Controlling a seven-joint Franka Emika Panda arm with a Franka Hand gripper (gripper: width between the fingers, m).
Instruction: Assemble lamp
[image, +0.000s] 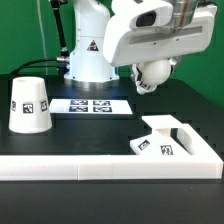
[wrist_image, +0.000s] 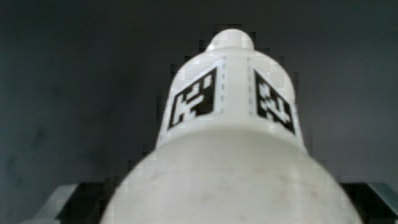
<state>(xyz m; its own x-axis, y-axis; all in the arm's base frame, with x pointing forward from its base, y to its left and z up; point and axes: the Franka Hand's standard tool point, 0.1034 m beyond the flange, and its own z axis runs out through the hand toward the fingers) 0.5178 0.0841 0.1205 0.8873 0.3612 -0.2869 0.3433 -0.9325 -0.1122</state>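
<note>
My gripper (image: 150, 66) is shut on the lamp bulb (image: 153, 75) and holds it in the air above the table at the back right. In the wrist view the bulb (wrist_image: 222, 150) fills the lower middle of the picture. Its round end sits between my dark fingers (wrist_image: 75, 203) and its tagged stem points away from the camera. The tapered shade (image: 30, 105) stands wide end down at the exterior view's left. The flat square base (image: 165, 140) lies at the exterior view's right, below and slightly right of the bulb, against the white wall.
The marker board (image: 92, 105) lies flat at the back middle, in front of the robot's pedestal (image: 88, 55). The long white L-shaped border wall (image: 100, 166) runs along the front edge and up the right side.
</note>
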